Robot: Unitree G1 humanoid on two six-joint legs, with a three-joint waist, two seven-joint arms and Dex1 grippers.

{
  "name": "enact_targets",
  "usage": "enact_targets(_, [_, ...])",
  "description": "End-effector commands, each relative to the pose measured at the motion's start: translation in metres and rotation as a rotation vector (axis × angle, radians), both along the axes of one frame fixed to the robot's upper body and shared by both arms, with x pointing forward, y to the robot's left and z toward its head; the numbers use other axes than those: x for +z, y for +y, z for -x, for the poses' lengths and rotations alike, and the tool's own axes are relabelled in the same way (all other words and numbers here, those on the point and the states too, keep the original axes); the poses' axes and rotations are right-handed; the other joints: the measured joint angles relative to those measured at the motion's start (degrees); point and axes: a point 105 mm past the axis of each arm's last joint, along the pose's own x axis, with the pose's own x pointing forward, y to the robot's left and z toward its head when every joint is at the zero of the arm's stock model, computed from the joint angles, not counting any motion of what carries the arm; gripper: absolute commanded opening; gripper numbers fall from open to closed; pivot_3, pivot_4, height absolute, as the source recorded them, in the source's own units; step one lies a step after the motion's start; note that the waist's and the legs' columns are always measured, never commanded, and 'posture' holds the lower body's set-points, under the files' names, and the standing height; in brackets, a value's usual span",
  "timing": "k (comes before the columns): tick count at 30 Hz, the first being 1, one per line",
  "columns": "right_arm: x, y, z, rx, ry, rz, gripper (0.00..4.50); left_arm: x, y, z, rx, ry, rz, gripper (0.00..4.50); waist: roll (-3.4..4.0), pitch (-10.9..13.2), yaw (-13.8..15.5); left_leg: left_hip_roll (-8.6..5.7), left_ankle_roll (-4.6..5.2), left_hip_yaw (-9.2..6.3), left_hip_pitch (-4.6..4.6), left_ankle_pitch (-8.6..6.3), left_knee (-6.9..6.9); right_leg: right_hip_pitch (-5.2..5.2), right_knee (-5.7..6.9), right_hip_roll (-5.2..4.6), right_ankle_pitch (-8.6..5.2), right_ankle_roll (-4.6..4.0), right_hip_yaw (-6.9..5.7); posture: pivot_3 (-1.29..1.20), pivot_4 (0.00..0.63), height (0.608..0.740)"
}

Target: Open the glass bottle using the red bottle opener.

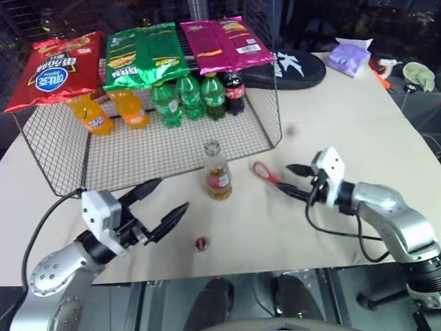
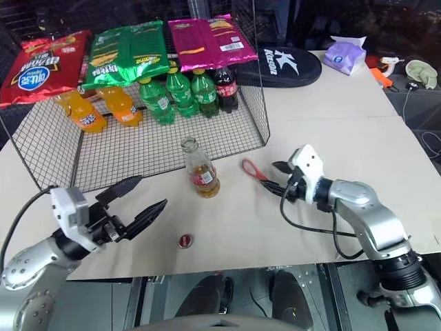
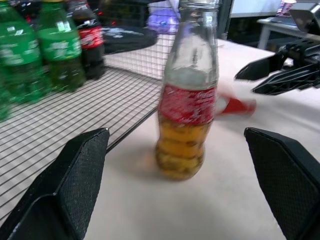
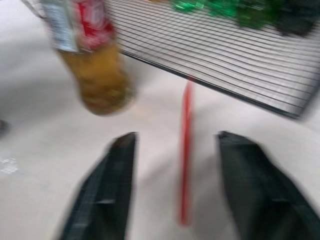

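Bottle: the glass bottle [image 1: 218, 172] stands upright on the table [image 1: 344, 117], just in front of the wire rack's [image 1: 158, 148] front edge, its mouth uncapped and amber liquid filling the lower half below the red label.
Cap: a small round red cap [image 1: 201, 243] lies flat on the table, nearer the front edge than the bottle and apart from it.
Opener: the red bottle opener [image 1: 265, 172] is on edge in the air above the table to the right of the bottle, ring end toward the rack, handle end toward the right gripper; no finger touches it.
Right gripper: the right gripper [image 1: 298, 181] has its two black fingers spread wide, empty, tips just beside the opener's handle end; in the right wrist view the opener [image 4: 186, 150] lies in the gap between the fingers.
Left gripper: the left gripper [image 1: 162, 201] is spread wide and empty, left of the bottle and pointing toward it, well short of the glass.
Open room, centre: bare tabletop surrounds the bottle on its front, left and right sides; only the rack edge closes in behind.
Open room, right: a broad bare stretch runs behind the right gripper and arm to the table's right edge.
Rack: green bottles [image 1: 185, 98], orange bottles [image 1: 110, 110] and a dark cola bottle [image 1: 233, 89] lie at the back under snack bags [image 1: 145, 54].
Far edge: a black pouch [image 1: 293, 69] and a tissue pack [image 1: 348, 56] sit near the far right corner.
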Motion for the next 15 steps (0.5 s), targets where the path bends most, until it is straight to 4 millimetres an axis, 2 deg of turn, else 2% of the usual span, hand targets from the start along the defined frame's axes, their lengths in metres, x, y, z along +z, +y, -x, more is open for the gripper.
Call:
enact_targets(1, [0.001, -0.012, 0.017, 0.046, 0.029, -0.055, 3.85, 0.0, 0.002, 0.014, -0.01, 0.048, -0.014, 4.5, -0.01, 0.0, 0.3, 0.0, 0.02, 0.0, -0.01, -0.01, -0.01, 0.0, -0.01, -0.01, 0.0, 0.0, 0.01, 0.0, 0.15, 0.74])
enact_targets(7, [-0.014, -0.043, 0.03, -0.009, 0.008, -0.12, 3.85, -0.035, 0.033, 0.018, 0.144, 0.146, -0.184, 4.5, -0.01, 0.0, 0.5, 0.02, 0.28, 0.03, 0.04, -0.16, -0.01, 0.09, -0.05, 0.02, 0.0, 0.0, 0.0, 0.0, 0.15, 0.74])
enact_targets(11, [-0.014, -0.067, 0.037, -0.037, -0.059, -0.15, 3.85, -0.04, 0.044, 0.018, 0.203, 0.125, -0.21, 4.5, -0.02, 0.0, 0.4, 0.01, 0.3, 0.07, 0.11, -0.17, 0.02, 0.18, -0.03, 0.04, 0.01, 0.01, 0.01, 0.0, 0.15, 0.74])
enact_targets(15, [-0.023, -0.085, 0.039, -0.048, -0.017, -0.099, 3.85, -0.04, 0.05, 0.016, 0.216, 0.095, -0.239, 4.5, -0.02, 0.0, 0.4, 0.03, 0.28, 0.07, 0.13, -0.16, 0.02, 0.18, -0.01, 0.02, 0.01, 0.01, 0.02, 0.0, 0.15, 0.74])
